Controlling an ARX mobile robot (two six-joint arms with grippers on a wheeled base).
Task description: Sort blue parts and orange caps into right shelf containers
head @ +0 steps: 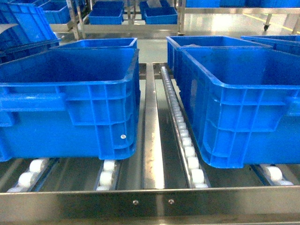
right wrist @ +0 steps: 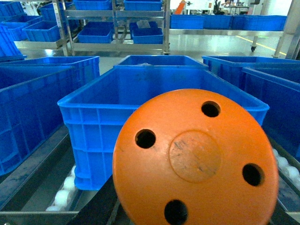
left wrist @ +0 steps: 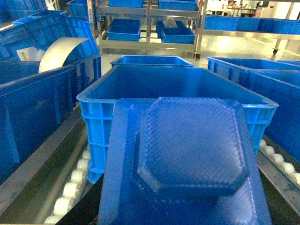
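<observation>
Two big blue crates, left crate [head: 65, 101] and right crate [head: 243, 105], sat at the front of the roller shelf [head: 154, 140], presumably staged as drop bins. One blue part [left wrist: 187, 150] filled the left wrist view and one orange cap [right wrist: 194, 157] the right, each close to the lens, likely carried. Both grippers were partly closed, most likely holding these.

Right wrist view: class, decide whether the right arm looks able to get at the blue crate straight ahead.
Probably yes: the blue crate is open-topped and nothing covers it. Only the orange cap, close to the lens, lies before it.
</observation>
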